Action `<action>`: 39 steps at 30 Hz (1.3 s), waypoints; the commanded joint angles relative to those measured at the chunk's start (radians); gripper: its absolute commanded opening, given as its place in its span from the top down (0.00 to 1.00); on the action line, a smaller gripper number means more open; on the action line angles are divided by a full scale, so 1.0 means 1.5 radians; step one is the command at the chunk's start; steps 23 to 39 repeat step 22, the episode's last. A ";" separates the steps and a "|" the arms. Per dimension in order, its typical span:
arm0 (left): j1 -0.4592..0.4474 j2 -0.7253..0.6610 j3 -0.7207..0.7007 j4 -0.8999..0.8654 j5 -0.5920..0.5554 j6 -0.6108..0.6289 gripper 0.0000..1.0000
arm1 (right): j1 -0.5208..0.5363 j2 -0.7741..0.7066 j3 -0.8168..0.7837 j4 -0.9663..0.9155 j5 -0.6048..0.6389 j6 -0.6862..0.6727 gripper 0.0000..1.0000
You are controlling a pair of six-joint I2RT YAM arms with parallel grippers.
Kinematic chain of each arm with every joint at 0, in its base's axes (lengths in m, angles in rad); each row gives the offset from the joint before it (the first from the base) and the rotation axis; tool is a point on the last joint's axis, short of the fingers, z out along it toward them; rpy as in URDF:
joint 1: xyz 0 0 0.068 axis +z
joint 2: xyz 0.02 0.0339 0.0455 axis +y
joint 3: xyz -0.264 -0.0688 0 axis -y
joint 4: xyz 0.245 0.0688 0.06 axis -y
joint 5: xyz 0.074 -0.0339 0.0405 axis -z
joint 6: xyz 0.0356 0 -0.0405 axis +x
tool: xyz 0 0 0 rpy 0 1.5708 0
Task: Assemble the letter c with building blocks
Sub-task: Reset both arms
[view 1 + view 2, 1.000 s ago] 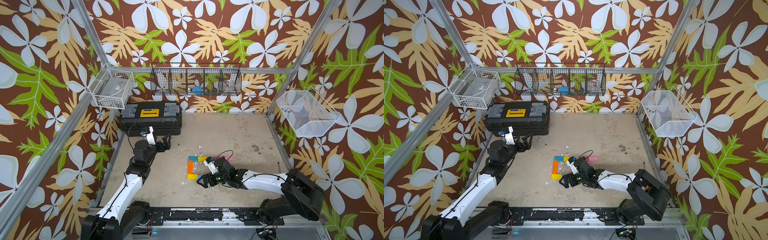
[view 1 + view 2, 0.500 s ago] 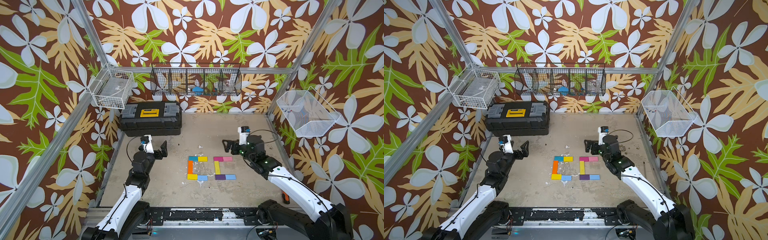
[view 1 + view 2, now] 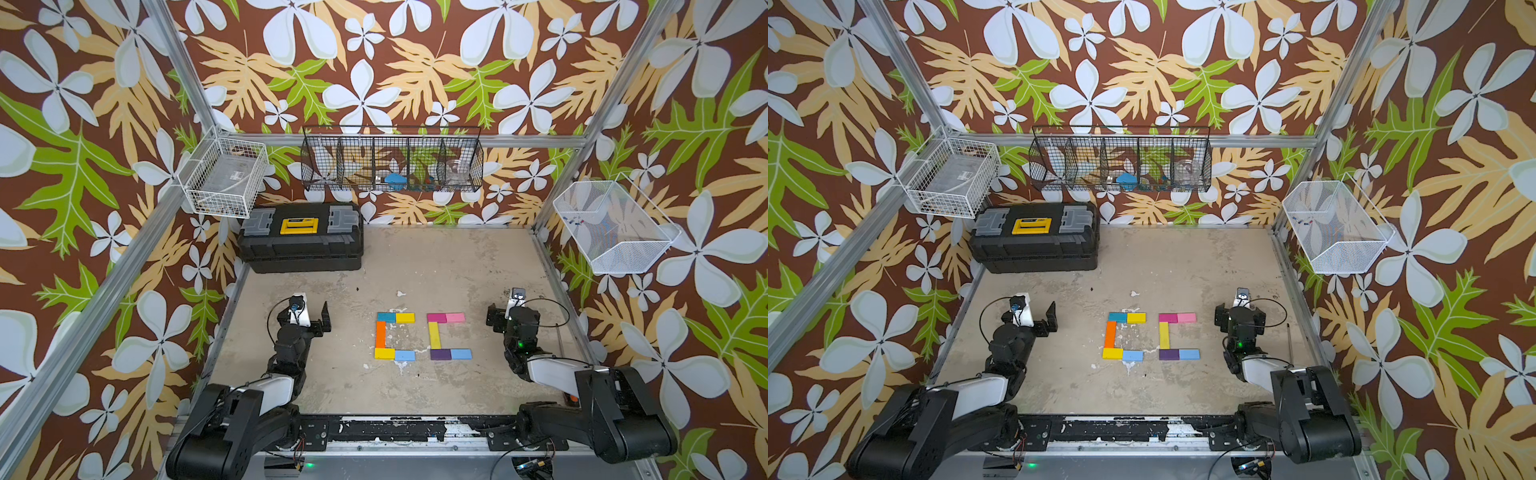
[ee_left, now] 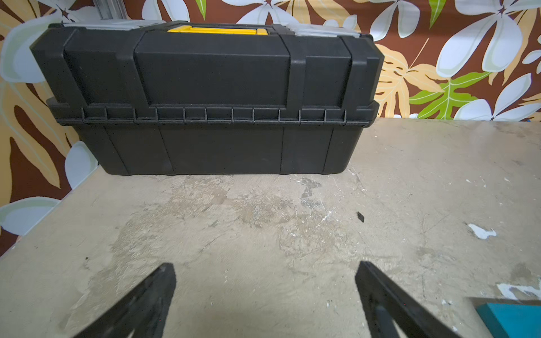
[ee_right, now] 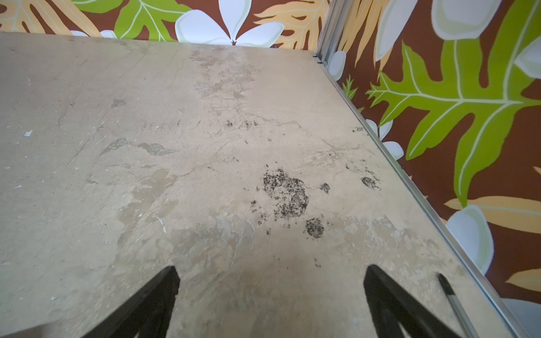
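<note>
The left gripper (image 4: 265,267) has its jaws spread wide with nothing between them. In the left wrist view only bare table (image 4: 263,228) shows in the gap. It points toward the black toolbox (image 4: 205,102), which sits ahead of it against the back wall. Off to its right, a corner of the teal block (image 4: 509,320) shows at the edge of that wrist view.

The right gripper (image 5: 271,269) is spread just as wide and is also empty, with stained table ahead of it. A thin dark screwdriver shaft (image 5: 453,304) lies just beside its right finger, along the table's right edge.

Between the two grippers and apart from both, the building blocks (image 3: 434,336) lie flat on the table in both top views. They form two letter C shapes side by side, both opening toward the right gripper.

- **C nearer the left gripper:** the teal block and a yellow block (image 3: 405,318) form the far arm, an orange block (image 3: 380,334) the spine, and a second yellow block (image 3: 384,353) with a light blue block (image 3: 404,355) the near arm.
- **C nearer the right gripper:** a magenta block (image 3: 436,318) and a pink block (image 3: 455,318) form the far arm, a long yellow block (image 3: 1164,336) the spine, and a purple block (image 3: 440,354) with a second light blue block (image 3: 461,353) the near arm.
</note>
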 commanded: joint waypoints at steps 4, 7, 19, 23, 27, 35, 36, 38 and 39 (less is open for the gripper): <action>0.024 0.145 0.018 0.217 0.033 0.011 0.00 | -0.018 0.132 -0.022 0.332 -0.069 -0.013 0.00; 0.042 0.145 0.070 0.113 0.035 -0.007 0.00 | -0.019 0.112 -0.007 0.272 -0.073 -0.007 0.02; 0.050 0.148 0.073 0.112 0.043 -0.014 0.00 | -0.018 0.118 -0.006 0.275 -0.078 -0.008 0.00; 0.050 0.147 0.073 0.112 0.043 -0.014 0.00 | -0.025 0.116 -0.004 0.271 -0.092 -0.006 0.00; 0.050 0.147 0.073 0.112 0.043 -0.014 0.00 | -0.025 0.116 -0.004 0.271 -0.092 -0.006 0.00; 0.050 0.147 0.073 0.112 0.043 -0.014 0.00 | -0.025 0.116 -0.004 0.271 -0.092 -0.006 0.00; 0.050 0.147 0.073 0.112 0.043 -0.014 0.00 | -0.025 0.116 -0.004 0.271 -0.092 -0.006 0.00; 0.050 0.147 0.073 0.112 0.043 -0.014 0.00 | -0.025 0.116 -0.004 0.271 -0.092 -0.006 0.00; 0.050 0.147 0.073 0.112 0.043 -0.014 0.00 | -0.025 0.116 -0.004 0.271 -0.092 -0.006 0.00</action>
